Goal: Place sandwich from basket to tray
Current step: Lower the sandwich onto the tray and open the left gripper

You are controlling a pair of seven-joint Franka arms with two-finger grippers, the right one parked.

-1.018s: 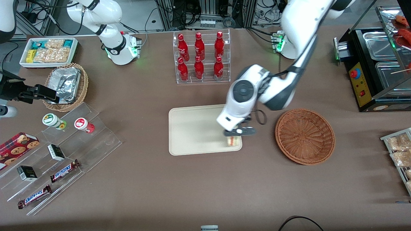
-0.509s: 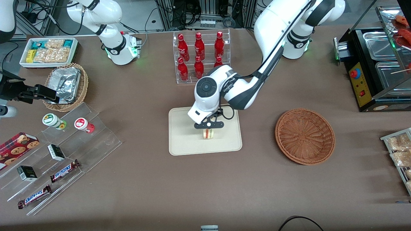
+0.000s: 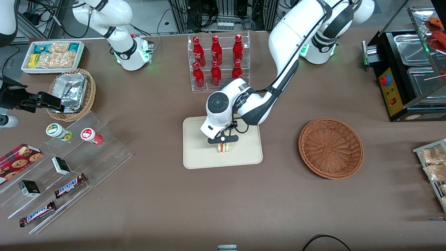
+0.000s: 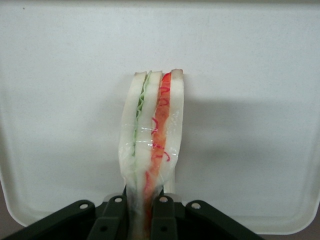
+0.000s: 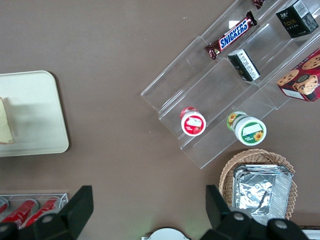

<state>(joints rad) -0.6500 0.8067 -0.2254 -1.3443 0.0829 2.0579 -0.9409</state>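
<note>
My left gripper is over the middle of the cream-beige tray and is shut on the sandwich. In the left wrist view the sandwich, white bread with green and red filling in clear wrap, is pinched between the black fingers with the tray under it. The sandwich's tip looks at or just above the tray floor. The sandwich edge also shows in the right wrist view. The reddish-brown wicker basket stands empty beside the tray, toward the working arm's end.
A clear rack of red cola bottles stands just farther from the camera than the tray. A tan wicker basket with a foil container, a white bin of snacks and a clear stepped display with candy bars lie toward the parked arm's end.
My gripper has carried the sandwich from the tray's edge nearest the basket to the middle of the tray, and has come lower over it.
</note>
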